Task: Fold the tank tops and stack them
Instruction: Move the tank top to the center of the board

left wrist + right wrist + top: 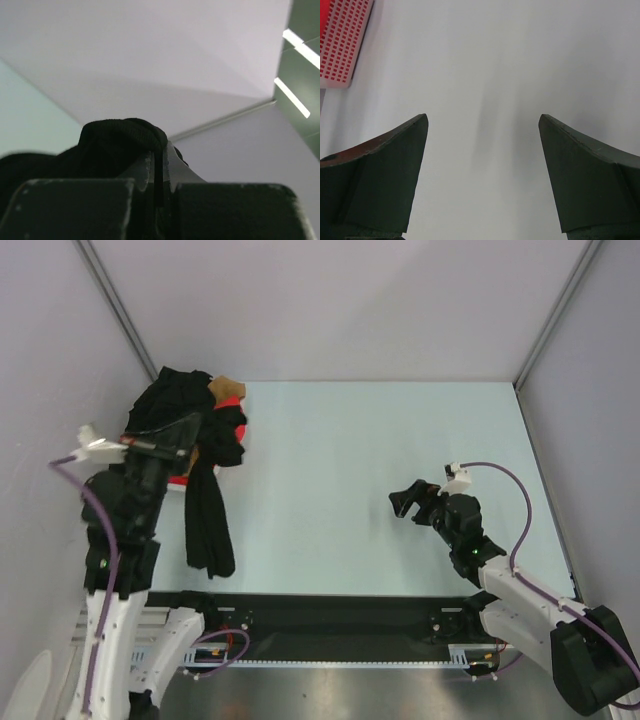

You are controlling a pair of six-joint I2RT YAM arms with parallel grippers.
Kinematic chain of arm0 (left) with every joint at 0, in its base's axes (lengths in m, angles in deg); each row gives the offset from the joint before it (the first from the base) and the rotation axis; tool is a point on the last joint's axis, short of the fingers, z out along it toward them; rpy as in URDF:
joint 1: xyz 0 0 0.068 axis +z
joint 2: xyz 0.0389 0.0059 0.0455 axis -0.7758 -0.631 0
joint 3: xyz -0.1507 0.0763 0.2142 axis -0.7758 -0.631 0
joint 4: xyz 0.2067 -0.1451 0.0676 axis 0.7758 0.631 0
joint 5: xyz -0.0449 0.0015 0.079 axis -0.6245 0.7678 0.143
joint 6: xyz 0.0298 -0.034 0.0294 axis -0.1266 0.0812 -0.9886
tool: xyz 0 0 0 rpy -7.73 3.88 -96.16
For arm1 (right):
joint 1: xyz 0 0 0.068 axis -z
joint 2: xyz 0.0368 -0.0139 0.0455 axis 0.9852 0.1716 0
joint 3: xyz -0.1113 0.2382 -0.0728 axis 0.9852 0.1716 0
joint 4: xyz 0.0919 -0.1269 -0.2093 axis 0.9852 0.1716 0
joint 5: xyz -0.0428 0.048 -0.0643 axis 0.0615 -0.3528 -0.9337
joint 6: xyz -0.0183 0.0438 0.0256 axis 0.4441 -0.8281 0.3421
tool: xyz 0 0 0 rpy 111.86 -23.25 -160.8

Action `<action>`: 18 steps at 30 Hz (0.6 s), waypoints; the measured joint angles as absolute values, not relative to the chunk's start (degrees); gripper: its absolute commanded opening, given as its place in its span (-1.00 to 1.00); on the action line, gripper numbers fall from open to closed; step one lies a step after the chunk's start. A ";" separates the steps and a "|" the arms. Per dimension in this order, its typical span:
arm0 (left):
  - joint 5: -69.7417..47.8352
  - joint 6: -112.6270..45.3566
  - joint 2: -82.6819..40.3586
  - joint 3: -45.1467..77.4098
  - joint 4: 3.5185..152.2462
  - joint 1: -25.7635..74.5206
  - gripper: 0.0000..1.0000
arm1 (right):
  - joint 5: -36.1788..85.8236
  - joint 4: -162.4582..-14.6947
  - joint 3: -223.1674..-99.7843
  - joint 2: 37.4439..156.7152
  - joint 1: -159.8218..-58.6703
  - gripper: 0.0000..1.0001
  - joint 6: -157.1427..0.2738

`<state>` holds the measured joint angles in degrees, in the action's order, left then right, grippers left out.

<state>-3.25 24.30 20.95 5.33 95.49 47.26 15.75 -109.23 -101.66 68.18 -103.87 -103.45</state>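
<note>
Top external view, tank tops: two, one black tank top [208,525] and one tan tank top [236,426], heaped together at the far left of the surface [340,470].
Basket: one white basket [342,40], with red showing through its holes.
Left arm: raised over the heap. The left end effector [183,437] is pinching the black tank top, and a long fold trails toward the near edge.
Right arm: low at the near right. The right end effector [405,502] is spread, with nothing between its fingers.
</note>
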 measured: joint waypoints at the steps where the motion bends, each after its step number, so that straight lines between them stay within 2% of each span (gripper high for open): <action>1: -2.75 24.21 19.04 5.04 95.54 44.81 -0.99 | 15.75 -109.23 -101.66 68.25 -103.87 0.92 -103.39; 6: 3.37 22.05 15.13 2.66 97.46 33.95 -0.99 | 15.73 -109.23 -101.66 68.29 -103.87 0.92 -102.91; 9: 6.21 20.65 16.16 2.57 97.53 32.66 -0.98 | 15.71 -109.23 -101.66 68.29 -103.87 0.92 -102.82; 15: 10.21 18.64 15.74 4.89 97.74 32.62 -0.80 | 15.71 -109.23 -101.66 68.68 -103.87 0.92 -102.62; 18: 12.18 17.77 15.04 5.78 97.81 32.62 -0.81 | 15.73 -109.25 -101.66 68.75 -103.87 0.92 -102.60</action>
<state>12.18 17.77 15.04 5.78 97.81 32.62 15.73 -109.25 -101.66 68.75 -103.87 -102.60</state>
